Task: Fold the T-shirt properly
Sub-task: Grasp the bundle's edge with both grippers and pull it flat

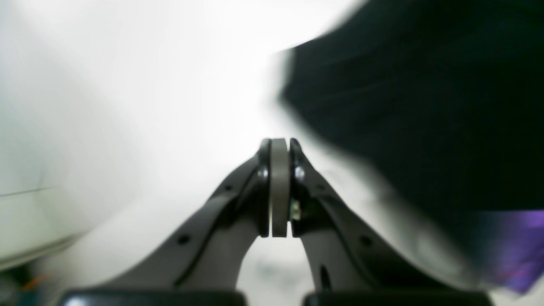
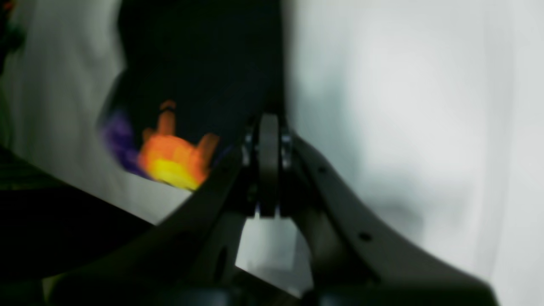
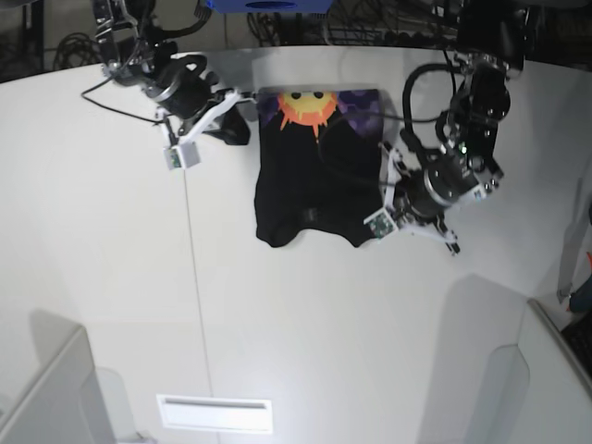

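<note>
The black T-shirt [image 3: 319, 185] lies on the white table [image 3: 305, 333], folded into a rough rectangle. Its orange-yellow sun print with purple patches [image 3: 307, 105] faces up along the far edge. My right gripper [image 3: 242, 123] is at the shirt's far left corner. In the right wrist view it [image 2: 268, 121] is shut, with black cloth and the sun print [image 2: 174, 157] just beyond its tips; no cloth shows between the pads. My left gripper [image 3: 390, 190] is at the shirt's right edge. In the left wrist view it [image 1: 279, 144] is shut and empty, with the shirt [image 1: 425, 106] to its right.
A thin seam [image 3: 194, 277] runs down the table left of the shirt. A white flat bar [image 3: 215, 413] lies near the front edge. Grey partitions stand at the front left [image 3: 46, 398] and front right [image 3: 536, 370]. Cables [image 3: 370, 23] sit behind the table.
</note>
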